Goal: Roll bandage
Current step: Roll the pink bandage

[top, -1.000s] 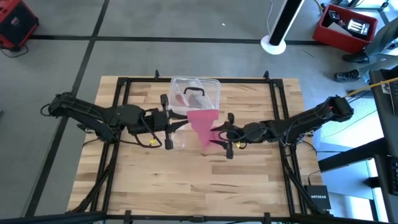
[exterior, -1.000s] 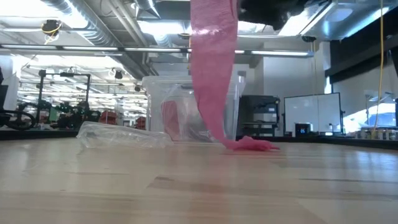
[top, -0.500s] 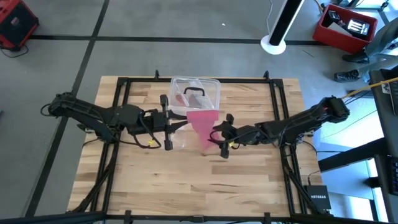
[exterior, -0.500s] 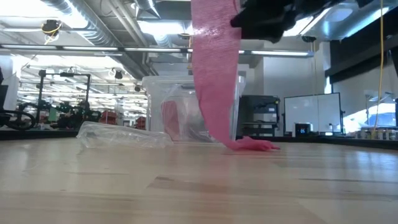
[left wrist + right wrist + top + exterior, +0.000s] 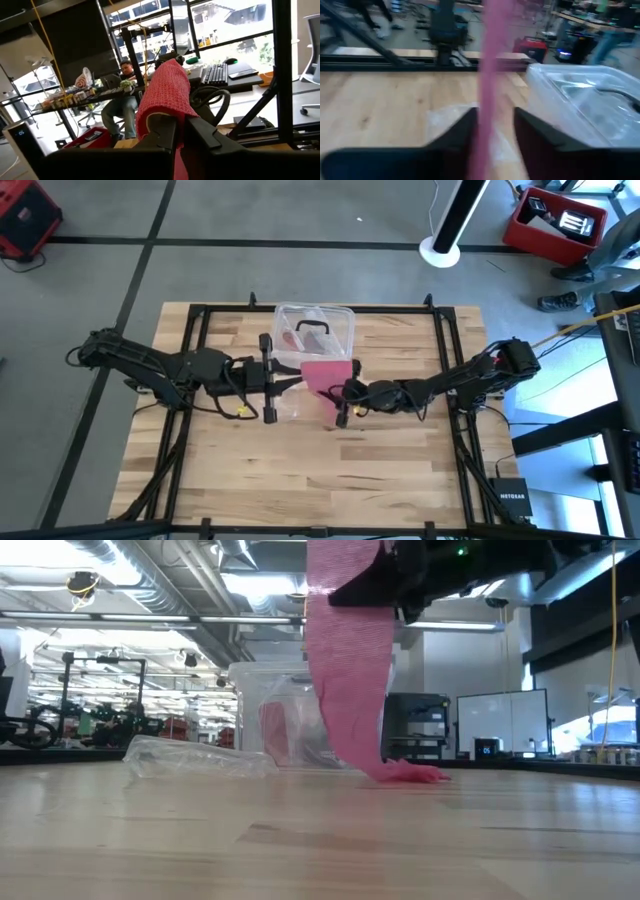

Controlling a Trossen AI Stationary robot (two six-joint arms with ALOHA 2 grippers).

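Rolling barely begun: the left gripper (image 5: 281, 376), clamped tight, holds the bandage (image 5: 345, 660) aloft unrolled, while the right gripper (image 5: 492, 131) straddles the strip, fingers apart

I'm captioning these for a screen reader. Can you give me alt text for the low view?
A long pink fabric bandage hangs from above, its end bunched on the wooden table. The dark right gripper reaches in beside it, with a clear plastic box behind.
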